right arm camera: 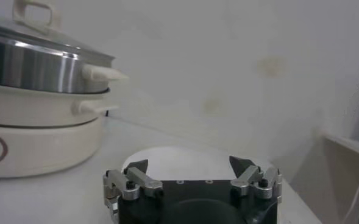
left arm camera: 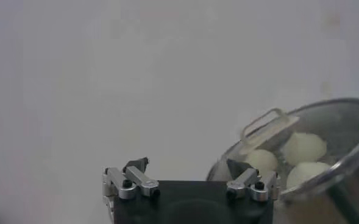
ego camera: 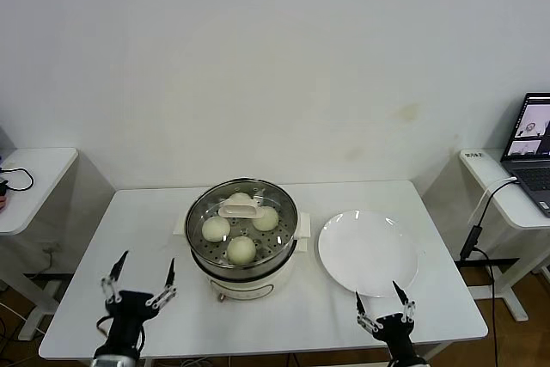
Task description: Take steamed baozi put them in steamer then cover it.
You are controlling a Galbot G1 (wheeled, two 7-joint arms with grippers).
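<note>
The steamer (ego camera: 243, 274), a shiny steel pot on a cream-white base, stands mid-table. The clear glass cover (ego camera: 284, 209) with its cream bar handle (ego camera: 237, 208) sits on it. Under the glass I see three baozi (ego camera: 241, 249); a fourth is partly hidden behind the handle. My left gripper (ego camera: 137, 276) is open and empty near the front edge, left of the steamer. My right gripper (ego camera: 379, 296) is open and empty at the front right, before the plate. The left wrist view shows the covered steamer (left arm camera: 344, 131) with baozi (left arm camera: 303, 147) inside. The right wrist view shows the steamer (right arm camera: 39, 67) from the side.
A flat white plate (ego camera: 368, 252) lies bare right of the steamer, also in the right wrist view (right arm camera: 185, 163). Side tables stand at the far left (ego camera: 26, 180) and far right, the right one with a laptop (ego camera: 534, 145) and cables. A white wall is behind.
</note>
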